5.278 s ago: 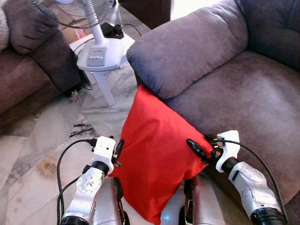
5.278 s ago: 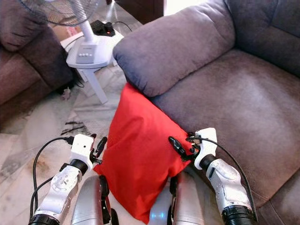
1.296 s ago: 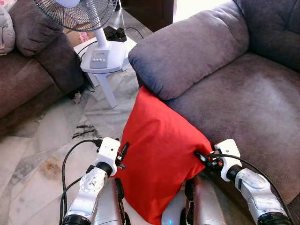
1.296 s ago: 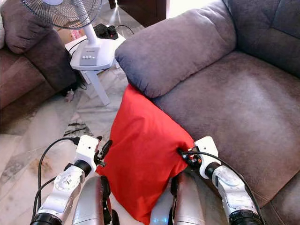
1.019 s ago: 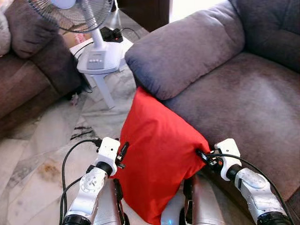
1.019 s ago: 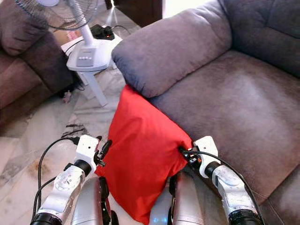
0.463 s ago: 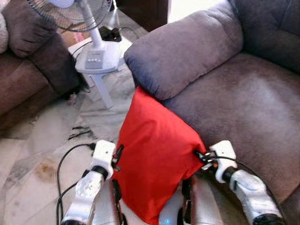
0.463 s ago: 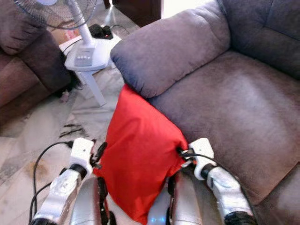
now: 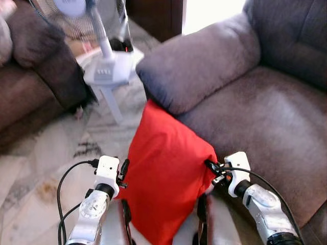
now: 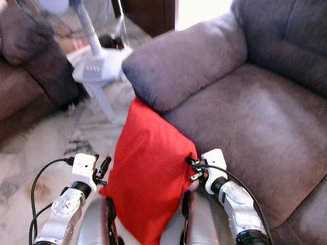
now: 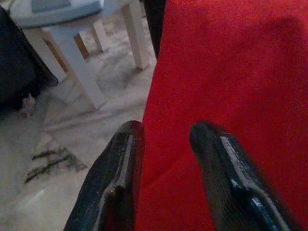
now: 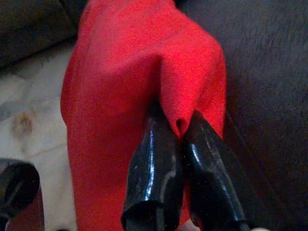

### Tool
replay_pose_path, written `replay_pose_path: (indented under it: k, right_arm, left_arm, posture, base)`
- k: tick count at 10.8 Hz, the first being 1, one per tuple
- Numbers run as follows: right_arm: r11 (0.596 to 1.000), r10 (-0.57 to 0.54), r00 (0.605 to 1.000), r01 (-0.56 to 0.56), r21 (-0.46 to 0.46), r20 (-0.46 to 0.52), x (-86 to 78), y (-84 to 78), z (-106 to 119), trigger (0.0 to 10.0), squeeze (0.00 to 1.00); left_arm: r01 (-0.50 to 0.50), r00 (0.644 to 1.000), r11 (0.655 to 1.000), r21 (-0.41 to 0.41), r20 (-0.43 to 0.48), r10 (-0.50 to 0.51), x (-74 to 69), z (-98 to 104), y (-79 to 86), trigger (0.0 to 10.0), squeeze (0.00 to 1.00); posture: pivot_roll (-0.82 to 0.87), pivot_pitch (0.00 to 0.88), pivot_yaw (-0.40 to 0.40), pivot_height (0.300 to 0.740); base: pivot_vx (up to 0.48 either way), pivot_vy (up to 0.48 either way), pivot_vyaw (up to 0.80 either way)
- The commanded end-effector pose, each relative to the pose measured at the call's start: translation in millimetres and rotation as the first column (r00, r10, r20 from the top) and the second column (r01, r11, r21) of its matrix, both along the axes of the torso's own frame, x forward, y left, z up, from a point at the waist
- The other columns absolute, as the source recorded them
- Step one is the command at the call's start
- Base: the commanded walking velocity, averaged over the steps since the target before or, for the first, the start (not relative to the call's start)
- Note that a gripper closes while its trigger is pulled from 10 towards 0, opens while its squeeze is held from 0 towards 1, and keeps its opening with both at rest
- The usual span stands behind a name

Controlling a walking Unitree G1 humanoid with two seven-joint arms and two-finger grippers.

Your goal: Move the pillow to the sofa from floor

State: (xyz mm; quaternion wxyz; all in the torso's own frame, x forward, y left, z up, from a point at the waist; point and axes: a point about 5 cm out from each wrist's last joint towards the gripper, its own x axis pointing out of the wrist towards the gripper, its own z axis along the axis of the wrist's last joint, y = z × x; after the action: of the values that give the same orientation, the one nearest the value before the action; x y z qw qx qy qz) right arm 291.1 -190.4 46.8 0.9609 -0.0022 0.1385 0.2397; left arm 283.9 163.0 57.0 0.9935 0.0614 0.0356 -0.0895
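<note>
Against grey plush sofa [image 9: 276, 117]: red cloth pillow [image 9: 166, 171], right fingers [image 12: 159, 168] pinching corner.

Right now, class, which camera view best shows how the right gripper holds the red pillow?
The right wrist view: the right gripper has its jaws pinched on a fold of the red pillow. The eye views show the whole pillow leaning on the sofa, the pinch small. The left wrist view shows no right gripper.

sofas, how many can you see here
2. The grey sofa is ahead on the right, the red pillow leaning on its front; a brown sofa sits far left behind the fan.
</note>
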Motion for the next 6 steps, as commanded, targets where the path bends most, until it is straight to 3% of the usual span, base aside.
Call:
replay_pose_path:
  k: [1, 3, 4, 5, 6]
  right_arm:
    - [1.000, -0.006, 0.999, 0.005, 0.029, 0.037, 0.6, 1.6, 5, 0.0, 0.00]
    - [0.997, -0.027, 0.998, 0.024, 0.068, 0.048, -0.3, 5.5, 3, 0.0, 0.00]
    - [0.991, -0.108, 0.992, 0.101, 0.087, 0.070, 5.2, 3.8, 6, 7.3, 0.00]
    - [0.986, -0.137, 0.989, 0.130, 0.109, 0.060, 8.8, 9.6, 5, 10.0, 0.00]
    - [0.985, -0.133, 0.989, 0.126, 0.115, 0.060, 10.3, 15.7, 4, 10.0, 0.00]
  left_arm:
    - [-0.013, 1.000, 1.000, 0.006, 0.000, 0.013, -1.7, -2, 4.1, 10.0, 0.00]
    - [-0.014, 1.000, 1.000, 0.005, 0.008, 0.014, 1.9, 0, 1.7, 10.0, 0.00]
    - [-0.017, 1.000, 1.000, 0.003, 0.026, 0.016, 5.2, 3, 1.1, 10.0, 0.00]
    - [-0.029, 0.999, 1.000, 0.001, 0.041, 0.029, 7.3, 5, 1.1, 10.0, 0.00]
    - [-0.032, 0.998, 0.999, -0.003, 0.056, 0.032, 8.6, 8, -0.7, 10.0, 0.00]
  posture:
    - [0.02, 0.048, 0.048, 0.553]
    - [0.02, 0.012, 0.042, 0.553]
    - [0.02, 0.000, 0.034, 0.553]
    - [0.02, 0.000, 0.027, 0.553]
    - [0.03, 0.001, 0.022, 0.553]
  base:
    - [0.000, 0.000, 0.00]
    - [0.000, 0.000, 0.00]
    - [0.000, 0.000, 0.00]
    - [0.000, 0.000, 0.00]
    - [0.000, 0.000, 0.00]
